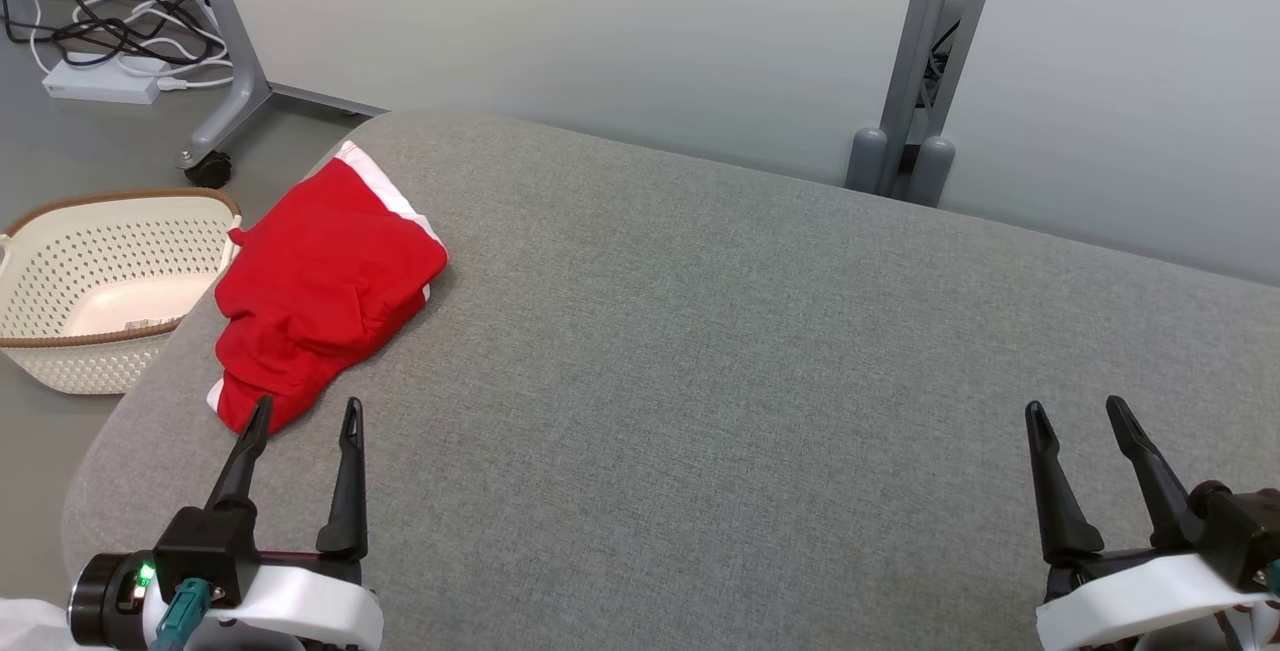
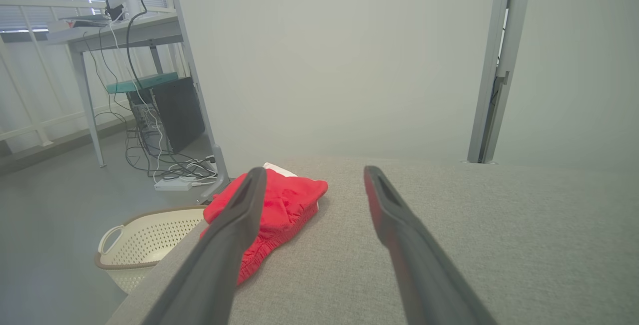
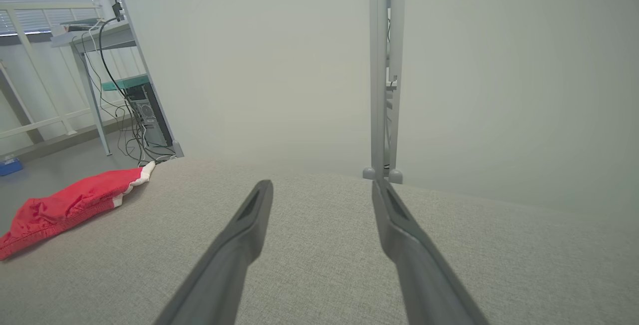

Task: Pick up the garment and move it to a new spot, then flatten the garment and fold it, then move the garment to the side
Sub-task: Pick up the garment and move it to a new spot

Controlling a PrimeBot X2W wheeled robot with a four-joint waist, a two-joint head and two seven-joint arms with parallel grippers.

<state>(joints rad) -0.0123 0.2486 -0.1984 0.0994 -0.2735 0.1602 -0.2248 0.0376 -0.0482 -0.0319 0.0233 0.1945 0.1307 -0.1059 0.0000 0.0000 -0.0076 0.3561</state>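
- Grey fabric covers the desk [image 1: 700,351] across most of the head view, with a pale partition wall [image 1: 600,21] along the top of the frame.
- We see the red garment [image 1: 320,301], trimmed in white, lying crumpled at the desk's left edge, in the middle left of the head view.
- Our left pincer [image 1: 307,403] sits at the lower left of that view, fingers spread wide and holding nothing. One fingertip overlaps the garment's near hem in the picture, but we cannot tell whether it touches.
- Our right pincer [image 1: 1075,406] sits at the lower right, equally wide and empty, over bare fabric and well apart from the garment.
- At the far left, a cream perforated basket [image 1: 60,371] with a brown rim stands on the floor just beside the desk, near the garment.
- In the upper left, a white power strip [image 1: 100,81] and tangled cables [image 1: 90,21] lie on the floor beside a grey wheeled leg [image 1: 235,81].
- At the upper right, a grey metal post [image 1: 925,51] rises behind the desk.
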